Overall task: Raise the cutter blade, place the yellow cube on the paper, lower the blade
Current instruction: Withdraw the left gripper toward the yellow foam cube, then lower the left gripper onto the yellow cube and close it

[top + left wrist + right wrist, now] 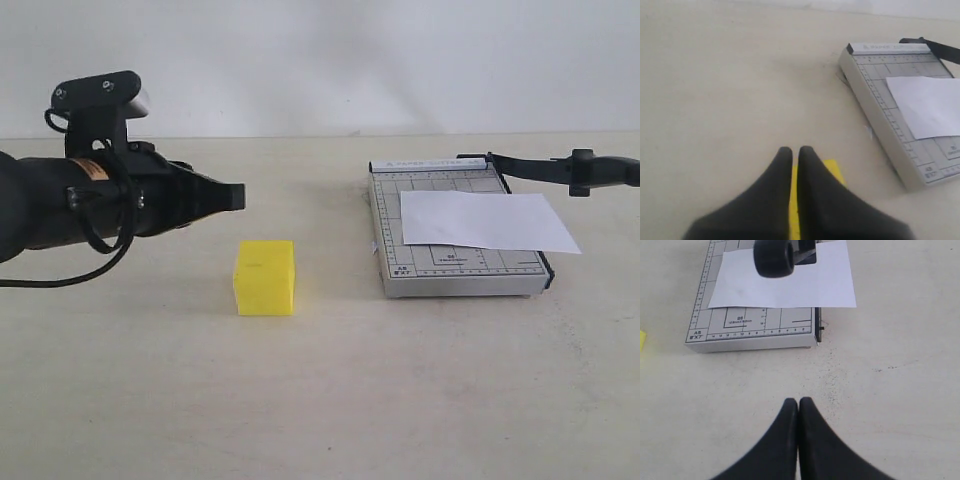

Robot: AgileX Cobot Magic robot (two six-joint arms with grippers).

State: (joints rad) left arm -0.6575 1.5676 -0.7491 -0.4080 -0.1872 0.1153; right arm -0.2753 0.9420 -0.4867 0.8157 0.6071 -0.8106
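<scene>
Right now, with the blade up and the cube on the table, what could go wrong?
1. The left jaws hang shut above the yellow cube; coming down without opening would likely shove it instead of gripping it.
2. The cutter blade stands raised with nothing holding it; it might drop while the cube is being placed.
3. The paper lies loose and overhangs the cutter base; setting the cube down could shift it.

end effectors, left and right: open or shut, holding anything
Left end effector: shut, holding nothing; the yellow cube is not gripped.
Right end effector: shut, holding nothing.
</scene>
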